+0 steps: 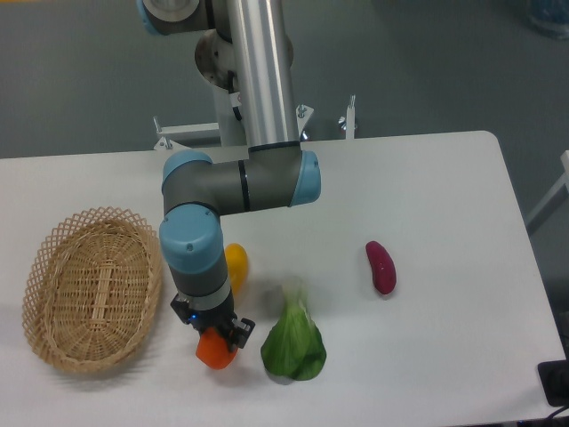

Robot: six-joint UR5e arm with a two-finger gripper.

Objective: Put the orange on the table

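Orange (214, 352) sits clamped in gripper (216, 336), low over table (444, 187), between wicker basket (92, 286) and green leafy vegetable (293, 342). Yellow fruit (236, 264) lies behind, half hidden by the arm. Purple vegetable (380, 266) lies well apart beyond the greens. Basket holds nothing visible. Contact between orange and tabletop unclear.

So on the counter (444, 178) the wicker basket (89, 289) sits far left. The orange (214, 350) is just right of it near the front edge, with the leafy vegetable (293, 342) beside it on the right. The mango-like fruit (236, 265) lies behind the orange, and the oblong vegetable (380, 266) is off to the right.
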